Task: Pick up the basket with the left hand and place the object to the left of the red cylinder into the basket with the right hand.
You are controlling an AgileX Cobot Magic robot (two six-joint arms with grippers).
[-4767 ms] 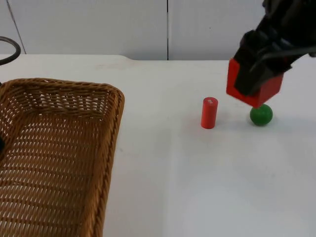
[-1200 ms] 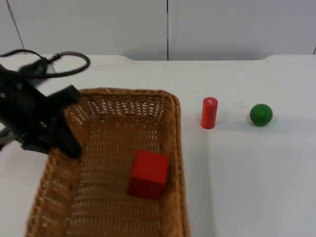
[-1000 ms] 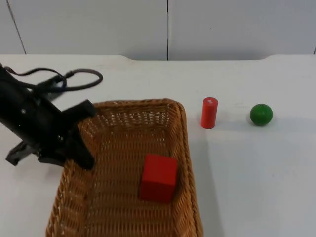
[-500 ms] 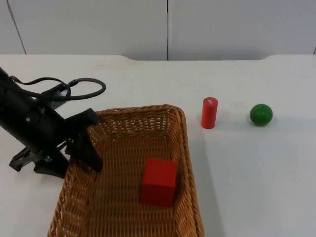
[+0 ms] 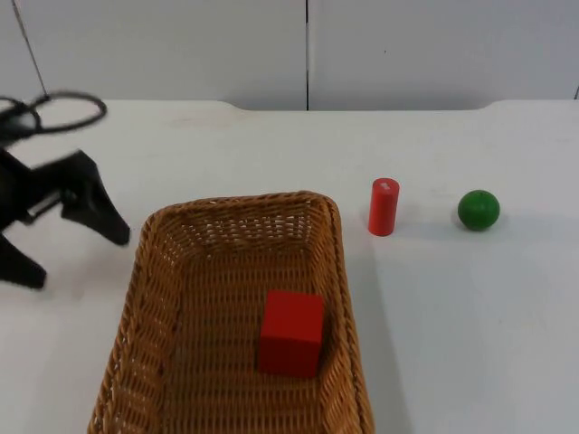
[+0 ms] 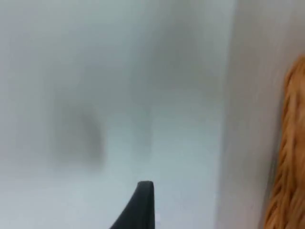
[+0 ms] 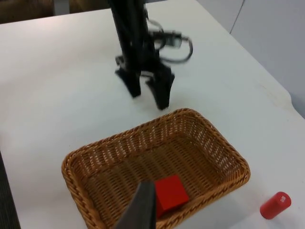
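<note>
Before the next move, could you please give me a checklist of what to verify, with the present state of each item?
1. Cube inside the basket: ok, it lies on the basket floor.
2. Basket upright on the table: ok.
3. Left tool open, apart from the basket, to its left: ok.
4. Basket held by the left tool: not ok.
5. Right tool clear of the basket: ok, it looks onto the whole basket from well back.
6. Cylinder upright, ball to its right, both outside the basket: ok.
</note>
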